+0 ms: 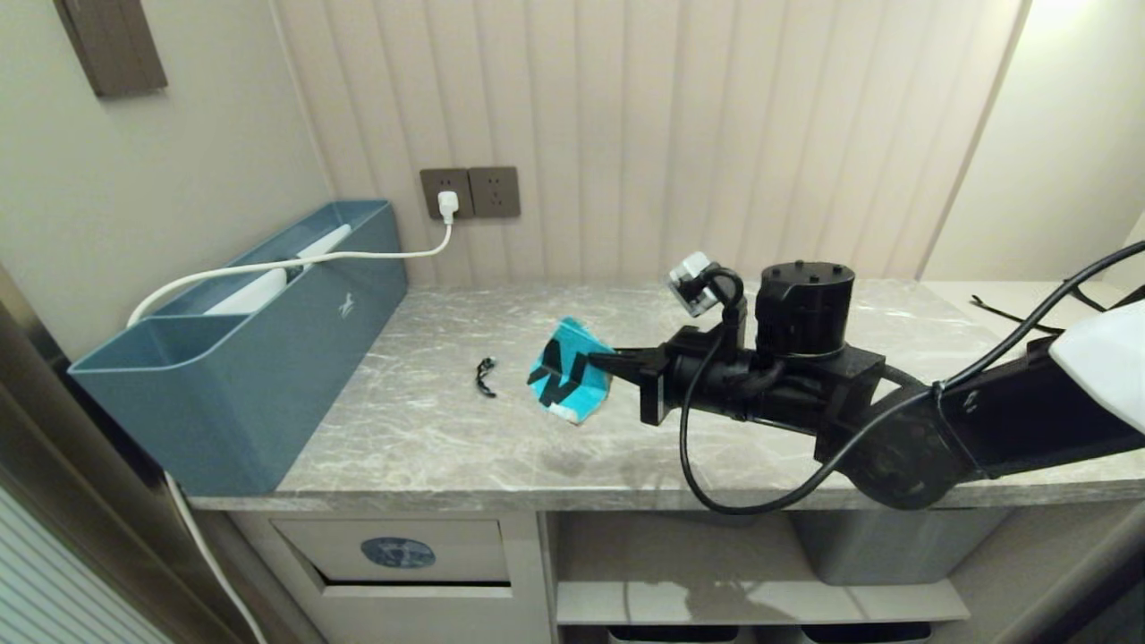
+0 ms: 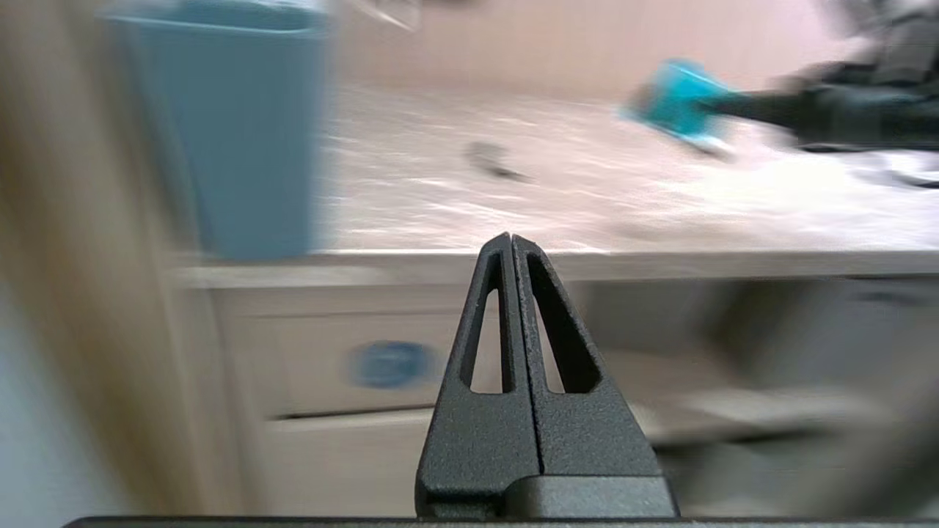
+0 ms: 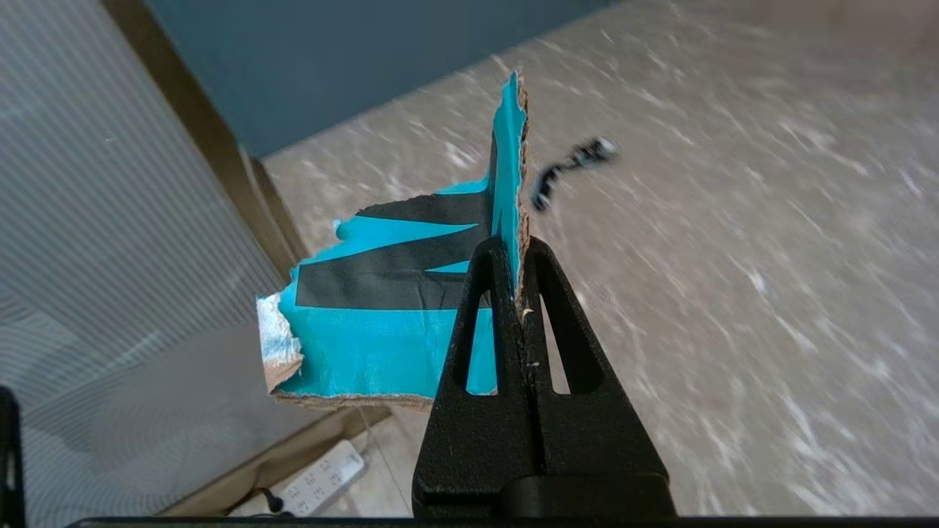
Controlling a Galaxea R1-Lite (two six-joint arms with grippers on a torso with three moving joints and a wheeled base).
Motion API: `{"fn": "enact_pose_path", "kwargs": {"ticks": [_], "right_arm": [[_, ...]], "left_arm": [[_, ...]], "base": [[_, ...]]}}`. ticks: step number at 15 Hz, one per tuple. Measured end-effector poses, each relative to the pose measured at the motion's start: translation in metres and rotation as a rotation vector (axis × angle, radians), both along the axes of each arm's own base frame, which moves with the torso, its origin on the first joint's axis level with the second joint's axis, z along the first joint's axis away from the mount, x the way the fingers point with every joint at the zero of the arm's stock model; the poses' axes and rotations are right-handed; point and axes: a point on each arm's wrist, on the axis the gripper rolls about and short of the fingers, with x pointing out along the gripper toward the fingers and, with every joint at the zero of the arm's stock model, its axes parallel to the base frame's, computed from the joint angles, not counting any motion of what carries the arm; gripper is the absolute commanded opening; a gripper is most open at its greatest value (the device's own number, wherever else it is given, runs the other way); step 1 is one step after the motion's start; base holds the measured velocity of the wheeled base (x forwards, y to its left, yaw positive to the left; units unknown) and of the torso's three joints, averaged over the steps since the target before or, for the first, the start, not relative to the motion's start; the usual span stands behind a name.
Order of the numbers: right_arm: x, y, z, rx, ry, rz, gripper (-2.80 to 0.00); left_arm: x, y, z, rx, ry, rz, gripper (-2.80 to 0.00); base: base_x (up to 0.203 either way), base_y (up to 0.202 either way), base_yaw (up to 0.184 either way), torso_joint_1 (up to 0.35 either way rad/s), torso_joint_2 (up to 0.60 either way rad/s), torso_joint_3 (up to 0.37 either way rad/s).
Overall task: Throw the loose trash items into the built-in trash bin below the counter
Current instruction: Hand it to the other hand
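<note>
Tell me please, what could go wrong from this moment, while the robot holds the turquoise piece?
1. The right end effector pinches the turquoise cardboard piece only at one edge, so it may slip out on the way down.
2. The bin flap looks closed; the shut left end effector in front of it may need to push it, or the piece could fall on the floor.

no words or numbers can be read anywhere. the grey-blue box point(image 1: 241, 376) at the counter's left end carries a small white logo point(image 1: 346, 307) on its long side, too small to make out. the flap of the built-in trash bin point(image 1: 394, 552) below the counter bears a blue oval sticker point(image 1: 398, 552) with a pale icon that cannot be told. the torn turquoise cardboard piece point(image 3: 389, 323) shows broad black angular markings, cut off at the tear and forming no readable letter.
</note>
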Motion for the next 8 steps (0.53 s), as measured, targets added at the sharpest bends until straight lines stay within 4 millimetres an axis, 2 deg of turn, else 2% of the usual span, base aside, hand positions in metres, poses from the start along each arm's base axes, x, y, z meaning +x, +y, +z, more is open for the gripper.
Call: {"fn": "enact_pose_path", "kwargs": {"ticks": [3,4,6,8], "right_arm": [[-0.016,0.006,0.02,0.023,-0.056,0.038,-2.8],[-0.025,0.011,0.025,0.027,-0.066,0.062,-2.8],[-0.037,0.018,0.03,0.033,-0.077,0.091,-2.8],[-0.041,0.018,0.034,0.037,-0.084,0.096,-2.8]], "left_arm": [[0.028,-0.004,0.031,-0.064,0.127,-0.267,-2.8],[0.042,-0.007,0.04,-0.088,0.187,-0.369,0.0],[0.071,-0.012,0.051,-0.124,0.286,-0.519,0.0],[0.105,-0.019,0.059,-0.151,0.349,-0.603,0.0]], "base": [[0.0,0.0,0.0,0.0,0.0,0.0],[0.0,0.0,0.0,0.0,0.0,0.0],[0.0,0.0,0.0,0.0,0.0,0.0],[0.0,0.0,0.0,0.0,0.0,0.0]]}}
